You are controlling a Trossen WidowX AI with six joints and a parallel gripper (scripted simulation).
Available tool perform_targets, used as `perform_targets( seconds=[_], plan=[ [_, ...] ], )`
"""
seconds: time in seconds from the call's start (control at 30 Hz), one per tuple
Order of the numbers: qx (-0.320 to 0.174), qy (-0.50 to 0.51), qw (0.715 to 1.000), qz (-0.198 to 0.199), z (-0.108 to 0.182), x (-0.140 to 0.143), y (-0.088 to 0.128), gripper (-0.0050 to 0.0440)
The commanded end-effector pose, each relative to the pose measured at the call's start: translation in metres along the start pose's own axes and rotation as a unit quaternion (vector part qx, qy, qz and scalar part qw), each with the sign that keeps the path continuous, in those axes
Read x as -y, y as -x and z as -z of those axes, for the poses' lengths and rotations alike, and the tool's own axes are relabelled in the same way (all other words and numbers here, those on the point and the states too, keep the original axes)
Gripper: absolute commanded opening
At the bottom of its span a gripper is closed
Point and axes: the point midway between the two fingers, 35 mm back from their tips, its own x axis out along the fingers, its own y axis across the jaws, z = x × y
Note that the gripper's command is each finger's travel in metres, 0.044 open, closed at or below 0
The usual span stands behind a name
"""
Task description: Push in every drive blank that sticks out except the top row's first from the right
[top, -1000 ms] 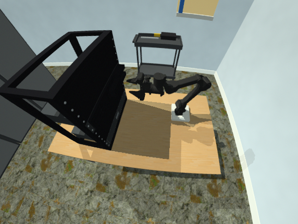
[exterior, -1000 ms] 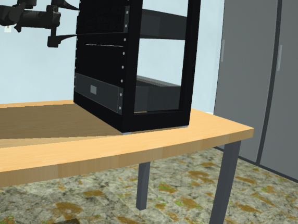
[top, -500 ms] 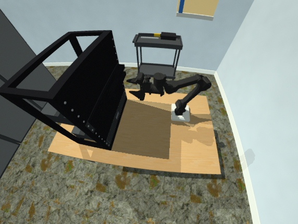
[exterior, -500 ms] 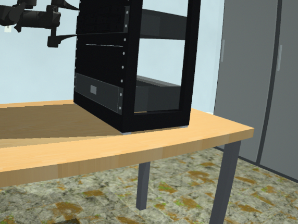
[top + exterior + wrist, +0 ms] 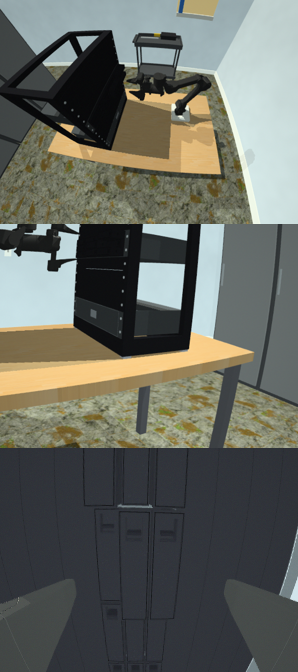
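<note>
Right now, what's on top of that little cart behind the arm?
On the cart's top tray lie a black box and a small yellow block. Its lower shelf is partly covered by the arm.

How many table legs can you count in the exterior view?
2. The far leg stands farther back under the table, below the rack; the near leg stands under the right corner. More legs may be hidden out of frame.
</note>
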Motion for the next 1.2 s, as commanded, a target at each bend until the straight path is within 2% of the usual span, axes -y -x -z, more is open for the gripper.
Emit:
perform_targets(
  seconds=[0.0, 0.1, 0.13, 1.17],
  plan=[
    [0.001, -0.005, 1.000, -0.010, -0.0007, -0.0083, 0.0016, 0.0440],
    [0.001, -0.005, 1.000, -0.010, -0.0007, -0.0083, 0.0016, 0.0440],
    [0.001, -0.005, 1.000, -0.010, -0.0007, -0.0083, 0.0016, 0.0000],
    [0.001, -0.005, 1.000, -0.010, -0.0007, -0.0083, 0.0016, 0.0000]
  ],
)
